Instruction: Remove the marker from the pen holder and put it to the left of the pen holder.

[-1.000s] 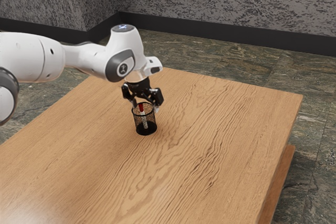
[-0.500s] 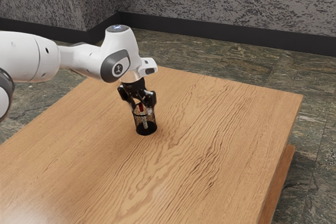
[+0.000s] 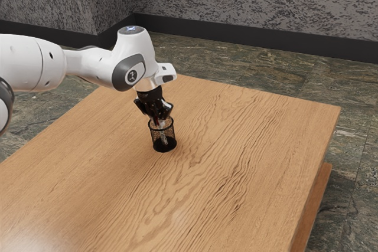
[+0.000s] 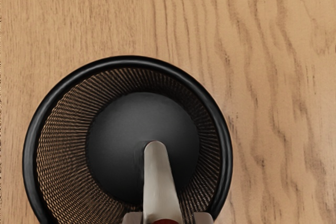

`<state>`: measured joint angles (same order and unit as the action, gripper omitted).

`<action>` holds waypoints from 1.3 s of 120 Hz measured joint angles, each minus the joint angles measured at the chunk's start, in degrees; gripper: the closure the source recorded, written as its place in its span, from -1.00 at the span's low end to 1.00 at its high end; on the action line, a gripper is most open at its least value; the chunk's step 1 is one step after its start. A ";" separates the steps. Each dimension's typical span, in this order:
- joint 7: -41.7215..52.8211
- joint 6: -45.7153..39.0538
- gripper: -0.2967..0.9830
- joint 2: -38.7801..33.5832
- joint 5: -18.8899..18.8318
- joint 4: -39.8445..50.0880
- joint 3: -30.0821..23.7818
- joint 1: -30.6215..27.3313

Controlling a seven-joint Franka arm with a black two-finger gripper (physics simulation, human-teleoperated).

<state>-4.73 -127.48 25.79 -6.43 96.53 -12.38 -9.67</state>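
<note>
My gripper (image 3: 160, 122) points down at the mouth of the black mesh pen holder (image 3: 164, 144), its fingers drawn together around the marker's red upper end. Through the mesh the pale body of the marker (image 3: 164, 137) shows, standing inside the holder. In the wrist view, the fingertips of the gripper (image 4: 168, 219) flank the marker (image 4: 159, 182) from two sides at the lower edge, with a bit of red between them. The marker's far end is over the dark floor of the round pen holder (image 4: 227, 145).
The holder stands upright on a wooden table (image 3: 236, 157), whose bare surface extends all around it. The table's far edge lies beyond the gripper, and a stone floor (image 3: 254, 63) and dark-skirted walls are behind.
My hand first came down over the holder and slightly toward the exterior view's left. Since then the fingers have closed on the marker's red end. The holder has stayed where it was.
</note>
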 joint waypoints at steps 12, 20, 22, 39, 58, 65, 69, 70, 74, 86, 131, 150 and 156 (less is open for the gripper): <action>0.04 0.04 0.51 -0.48 0.00 0.00 -0.01 0.00; 0.05 0.15 0.52 -1.34 -0.02 0.00 0.09 -0.06; 0.05 0.20 0.53 -1.59 -0.03 0.00 0.11 -0.07; -0.02 1.50 0.54 -5.60 -0.20 0.25 0.23 -0.17; -0.32 3.79 0.55 -13.01 -0.46 2.69 0.25 -0.59; -0.43 4.59 0.55 -15.11 -0.53 3.16 0.24 -0.97; -0.49 5.04 0.55 -16.10 -0.57 3.24 0.22 -1.74; -0.50 5.15 0.55 -16.32 -0.58 3.26 0.22 -1.99; -0.55 5.53 0.56 -16.94 -0.63 3.32 0.23 -3.21; -0.74 6.06 0.56 -14.52 -1.08 3.09 0.23 -7.87; -1.34 3.14 0.56 -2.50 -1.61 -0.51 4.30 -8.44; -1.36 2.55 0.25 -1.82 -1.42 -0.52 4.29 -8.46; -1.31 2.44 0.08 -1.85 -1.35 -0.53 4.29 -8.50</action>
<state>-6.04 -125.03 23.94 -7.78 96.00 -8.09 -18.17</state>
